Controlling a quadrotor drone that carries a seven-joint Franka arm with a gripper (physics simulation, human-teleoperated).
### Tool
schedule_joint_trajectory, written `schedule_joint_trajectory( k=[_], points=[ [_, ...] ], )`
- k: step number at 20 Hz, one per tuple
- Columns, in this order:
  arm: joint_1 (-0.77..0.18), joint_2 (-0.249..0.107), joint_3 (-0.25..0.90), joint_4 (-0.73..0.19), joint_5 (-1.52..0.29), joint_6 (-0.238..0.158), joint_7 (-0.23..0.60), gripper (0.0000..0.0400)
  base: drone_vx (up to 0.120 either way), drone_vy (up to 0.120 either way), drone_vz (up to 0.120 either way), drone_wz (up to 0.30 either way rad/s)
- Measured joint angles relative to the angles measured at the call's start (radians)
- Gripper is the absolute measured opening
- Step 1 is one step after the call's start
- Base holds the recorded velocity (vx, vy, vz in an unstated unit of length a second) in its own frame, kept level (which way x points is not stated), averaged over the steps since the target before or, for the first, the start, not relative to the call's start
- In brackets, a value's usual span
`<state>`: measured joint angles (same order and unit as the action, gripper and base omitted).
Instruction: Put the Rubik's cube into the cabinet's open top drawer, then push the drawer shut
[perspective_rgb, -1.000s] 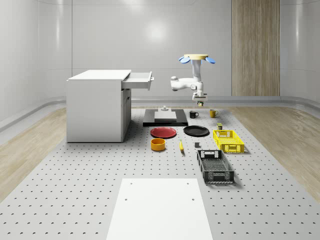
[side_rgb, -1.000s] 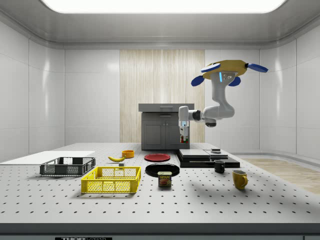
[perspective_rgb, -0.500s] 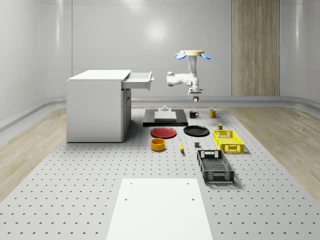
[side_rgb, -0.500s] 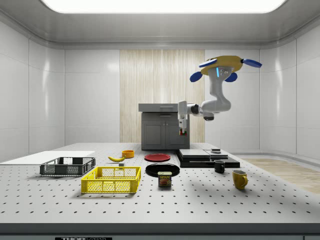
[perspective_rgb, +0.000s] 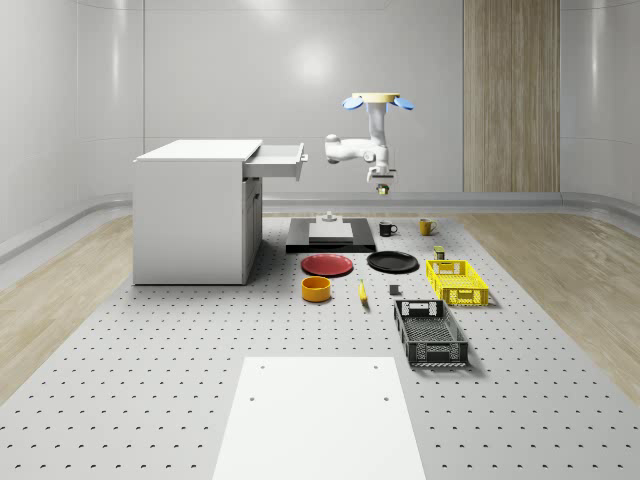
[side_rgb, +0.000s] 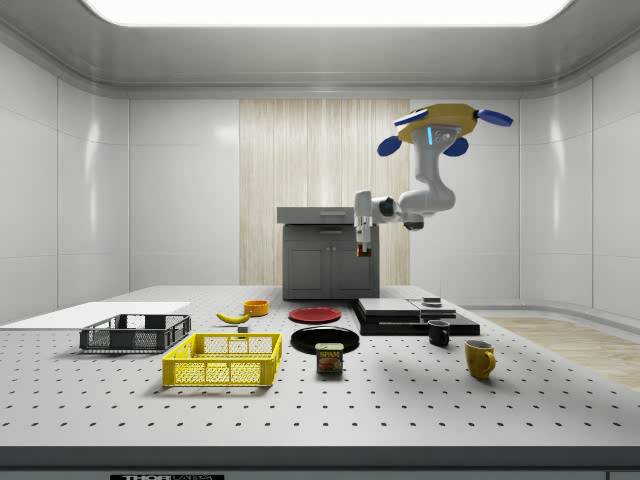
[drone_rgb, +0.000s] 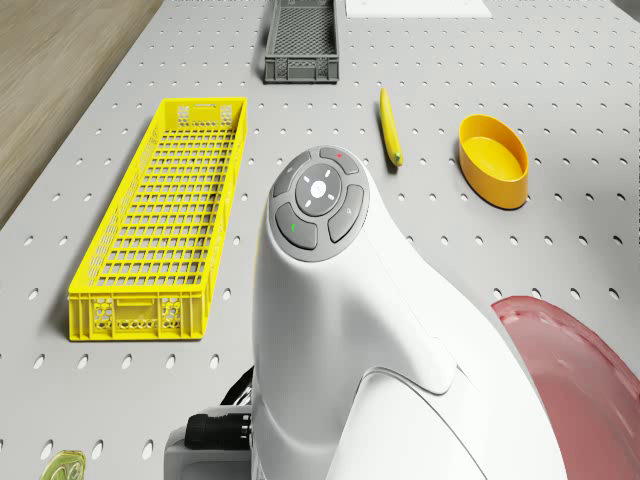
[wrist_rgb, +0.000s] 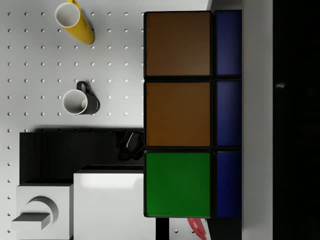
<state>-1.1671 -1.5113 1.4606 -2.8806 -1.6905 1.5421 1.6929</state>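
Rubik's cube clamped in fingers, drone hovering beside open drawer

Rubik's cube — brown, green, blue squares; yellow crate; red plate.

Red plate cut off, arm-hidden

My arm looks like smooth glossy white plastic; the surface is matt, perforated grey metal; the crate is yellow plastic mesh.
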Motion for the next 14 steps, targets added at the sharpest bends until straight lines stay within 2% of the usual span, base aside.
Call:
schedule_joint_trajectory(
  k=[14],
  points=[
    [-0.003,-0.026,0.004,0.001,0.01,0.024,0.002,0.0325,0.0,-0.12,0.12,0.0]
  ],
)
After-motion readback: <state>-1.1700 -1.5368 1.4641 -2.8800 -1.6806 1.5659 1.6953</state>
